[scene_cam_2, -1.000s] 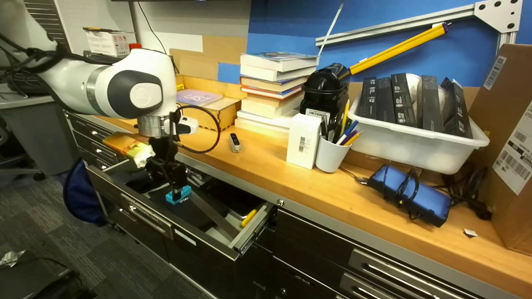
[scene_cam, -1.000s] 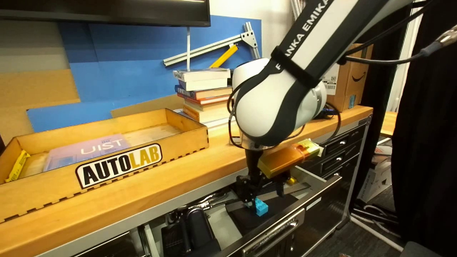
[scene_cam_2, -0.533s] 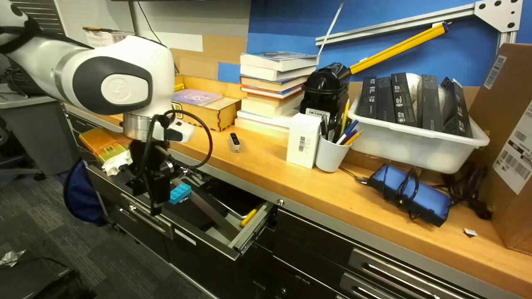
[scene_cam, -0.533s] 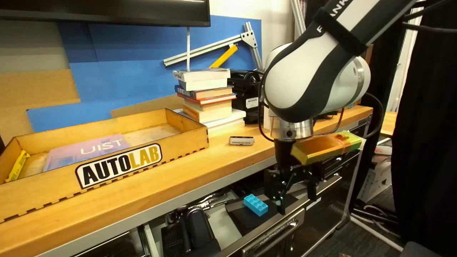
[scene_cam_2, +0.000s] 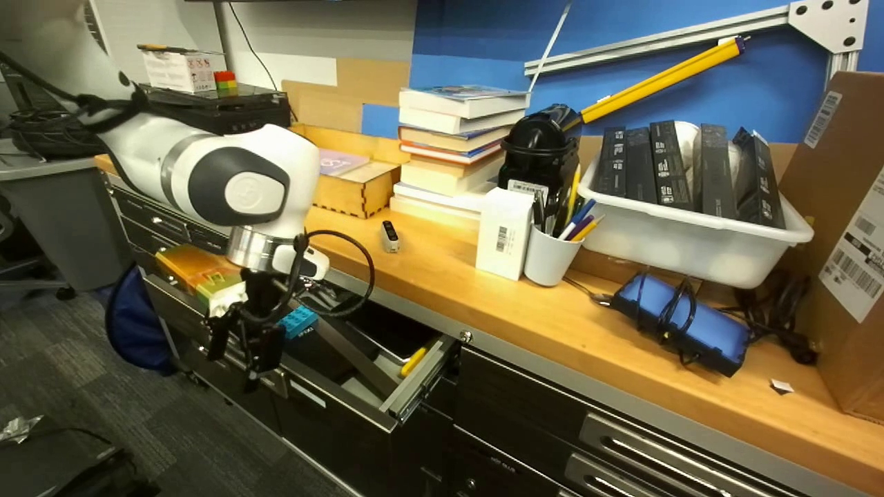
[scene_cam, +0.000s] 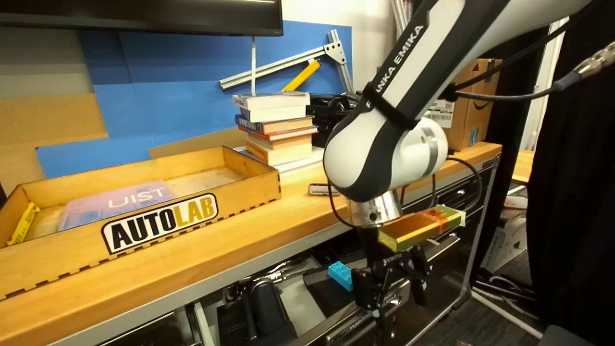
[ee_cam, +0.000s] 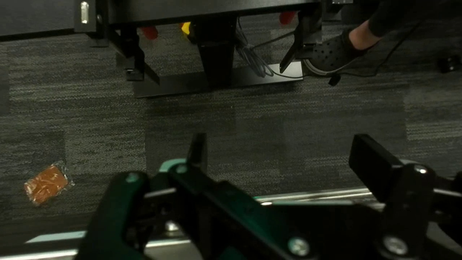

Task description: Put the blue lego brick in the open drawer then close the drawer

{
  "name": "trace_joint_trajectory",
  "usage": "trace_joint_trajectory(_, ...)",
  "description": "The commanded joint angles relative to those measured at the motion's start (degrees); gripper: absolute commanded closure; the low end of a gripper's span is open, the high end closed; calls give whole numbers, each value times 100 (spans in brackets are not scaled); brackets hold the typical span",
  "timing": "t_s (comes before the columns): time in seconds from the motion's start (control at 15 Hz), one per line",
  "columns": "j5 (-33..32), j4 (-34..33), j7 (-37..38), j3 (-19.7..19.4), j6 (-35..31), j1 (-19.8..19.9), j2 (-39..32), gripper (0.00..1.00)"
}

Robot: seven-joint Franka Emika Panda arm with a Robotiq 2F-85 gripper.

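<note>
- Blue panels stand behind a long wooden tabletop; a dark screen hangs above.
- Along the tabletop stand a stack of books, a white box, a cup of pens and a white tub; a blue pack lies before the tub, near a cardboard box; a shallow wooden tray holds a purple book; a small grey gadget lies near the tray.
- Drawer below, pulled out; a grey metal strip and a yellow thing lie in it, among dark items hard to make out.
- Blue brick inside the drawer, lying over a dark flat thing; the pincer hides a little of it in an exterior view.
- Pincer unclenched, its fingers spread well apart, grey carpet showing between them; it hangs across the drawer's front and handle in both exterior views; whether it touches them cannot be told.
- Amber case fixed at the arm's wrist, beside the pincer.
- Down on the carpet, an orange packet; a dark shoe beside a black stand.
</note>
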State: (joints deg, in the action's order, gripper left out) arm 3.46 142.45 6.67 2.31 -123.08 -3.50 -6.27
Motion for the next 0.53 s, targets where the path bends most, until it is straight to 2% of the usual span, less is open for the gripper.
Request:
trace_joint_trajectory(0.0, 15, -208, -74, 85, -5, -39, -568, 0)
trace_joint_trajectory(0.47, -372, -521, 1175, -39, -501, -247, -1038, 0)
